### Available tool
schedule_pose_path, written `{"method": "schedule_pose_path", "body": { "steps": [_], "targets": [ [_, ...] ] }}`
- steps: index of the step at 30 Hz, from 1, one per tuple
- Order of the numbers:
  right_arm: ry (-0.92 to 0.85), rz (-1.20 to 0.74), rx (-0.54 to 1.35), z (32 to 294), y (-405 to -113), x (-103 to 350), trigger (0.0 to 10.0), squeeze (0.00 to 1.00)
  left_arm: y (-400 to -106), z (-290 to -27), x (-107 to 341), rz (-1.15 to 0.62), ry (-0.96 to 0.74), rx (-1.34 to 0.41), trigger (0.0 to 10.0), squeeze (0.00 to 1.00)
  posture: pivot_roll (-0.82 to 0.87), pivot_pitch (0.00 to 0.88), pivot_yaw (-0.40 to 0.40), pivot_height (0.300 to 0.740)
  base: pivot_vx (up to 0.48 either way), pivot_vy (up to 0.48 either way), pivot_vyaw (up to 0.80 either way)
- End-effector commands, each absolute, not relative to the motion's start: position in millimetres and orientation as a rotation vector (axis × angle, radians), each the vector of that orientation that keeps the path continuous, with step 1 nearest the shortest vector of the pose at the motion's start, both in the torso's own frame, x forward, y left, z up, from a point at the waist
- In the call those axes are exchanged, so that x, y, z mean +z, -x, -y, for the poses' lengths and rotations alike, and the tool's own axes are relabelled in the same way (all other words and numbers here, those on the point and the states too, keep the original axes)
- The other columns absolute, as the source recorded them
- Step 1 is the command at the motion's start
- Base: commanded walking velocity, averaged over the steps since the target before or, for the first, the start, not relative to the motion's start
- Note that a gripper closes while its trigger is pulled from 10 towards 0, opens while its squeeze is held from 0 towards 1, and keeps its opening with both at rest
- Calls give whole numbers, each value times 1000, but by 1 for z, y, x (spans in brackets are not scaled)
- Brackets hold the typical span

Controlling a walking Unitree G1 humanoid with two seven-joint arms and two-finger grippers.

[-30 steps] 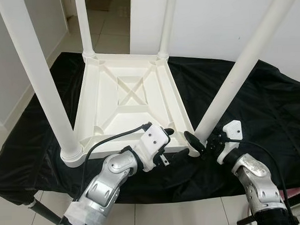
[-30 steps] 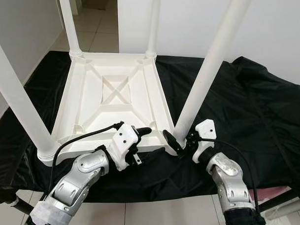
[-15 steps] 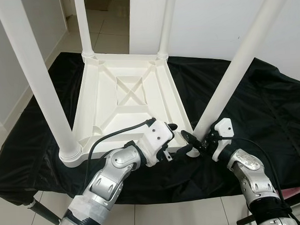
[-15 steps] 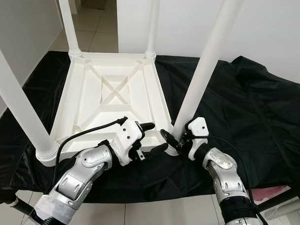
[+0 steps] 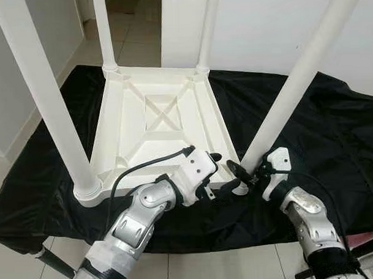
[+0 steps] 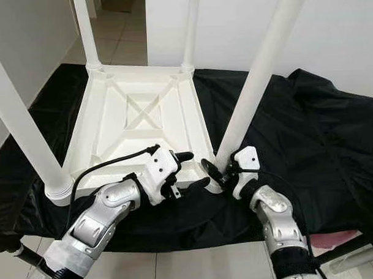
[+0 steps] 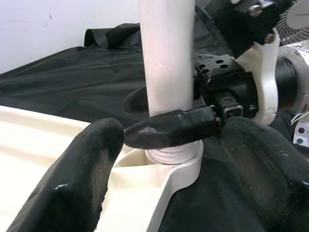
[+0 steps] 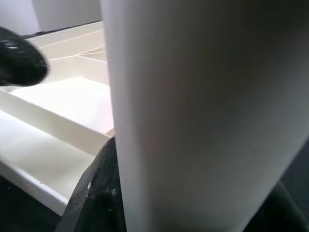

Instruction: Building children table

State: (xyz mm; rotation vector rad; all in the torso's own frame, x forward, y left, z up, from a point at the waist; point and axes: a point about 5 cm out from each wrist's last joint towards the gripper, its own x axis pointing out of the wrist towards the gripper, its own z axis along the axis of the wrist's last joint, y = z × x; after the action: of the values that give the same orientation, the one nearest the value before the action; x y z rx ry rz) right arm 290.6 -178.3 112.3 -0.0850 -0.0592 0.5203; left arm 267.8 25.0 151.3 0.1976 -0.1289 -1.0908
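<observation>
A white plastic children's table (image 5: 158, 125) lies upside down on a black cloth (image 5: 324, 128), its four round legs pointing up. Everything turns on the near right leg (image 5: 283, 108), a white tube leaning up and away from its corner socket (image 7: 166, 162). The right pincer (image 6: 217, 173) is the nearer one: it is clamped around the leg just above the socket, one black finger (image 7: 169, 129) lying across the front of the tube. The left pincer (image 5: 219, 175) hovers spread wide at the table's near rim, just beside the same socket, gripping nothing. The leg's long axis runs steeply upward, so seating it likely means screwing it in about that line.
</observation>
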Motion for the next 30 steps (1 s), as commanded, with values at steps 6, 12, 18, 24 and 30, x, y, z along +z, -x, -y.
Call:
{"method": "schedule_pose_path", "body": {
  "steps": [6,12,18,24,30],
  "targets": [
    [61,-12,262,183,-284,101,10000,0,-266,-20,148,121,-209,-1151,10000,0,-49,0,-66,740,0,0,0],
    [-57,-38,-13,170,-279,95,10000,0,-266,-21,148,121,-211,-1147,10000,0,-41,0,-64,740,0,0,0],
    [-167,-57,-224,149,-280,94,10000,0,-266,-23,148,119,-215,-1141,10000,0,-31,0,-61,740,0,0,0],
    [-156,-51,-197,142,-282,100,10000,0,-267,-23,148,120,-215,-1141,10000,0,-31,0,-58,740,0,0,0],
    [-145,-40,-178,136,-282,102,10000,0,-268,-24,149,120,-218,-1138,10000,0,-26,0,-59,740,0,0,0]
  ]
}}
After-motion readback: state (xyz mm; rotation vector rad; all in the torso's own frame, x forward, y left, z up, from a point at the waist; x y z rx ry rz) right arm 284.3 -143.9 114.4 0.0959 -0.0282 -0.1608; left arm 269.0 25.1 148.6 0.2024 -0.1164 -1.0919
